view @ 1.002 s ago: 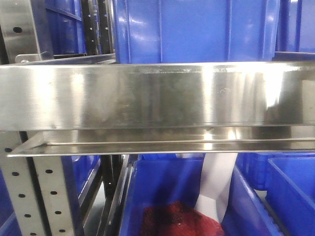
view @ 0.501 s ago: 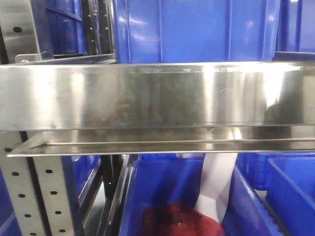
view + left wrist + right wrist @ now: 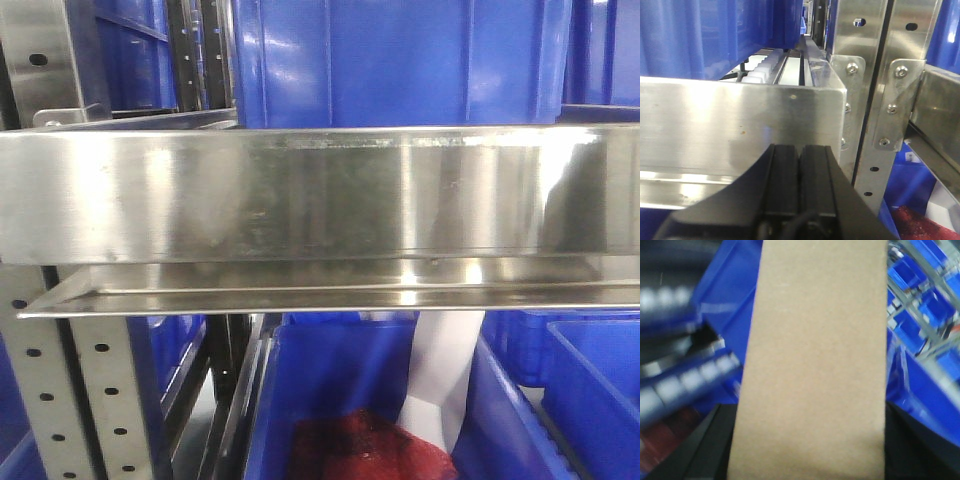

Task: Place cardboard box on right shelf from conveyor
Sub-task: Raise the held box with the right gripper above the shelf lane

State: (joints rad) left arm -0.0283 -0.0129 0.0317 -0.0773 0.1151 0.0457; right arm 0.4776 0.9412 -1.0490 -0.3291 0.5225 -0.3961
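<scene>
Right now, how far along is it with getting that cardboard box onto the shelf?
Done: the cardboard box looks picked up; it fills the right wrist view against blue bins, with no conveyor in sight. In hand: the carry, apparently in that arm's grip. Left: setting it on the right shelf, where no box shows yet. The left end effector is shut and empty.

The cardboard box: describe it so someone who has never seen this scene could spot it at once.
Start from the mass of blue plastic bins filling the right wrist view. In front of them, up the middle of the picture, runs the cardboard box. It alone is plain tan, flat and unprinted among glossy blue.
</scene>
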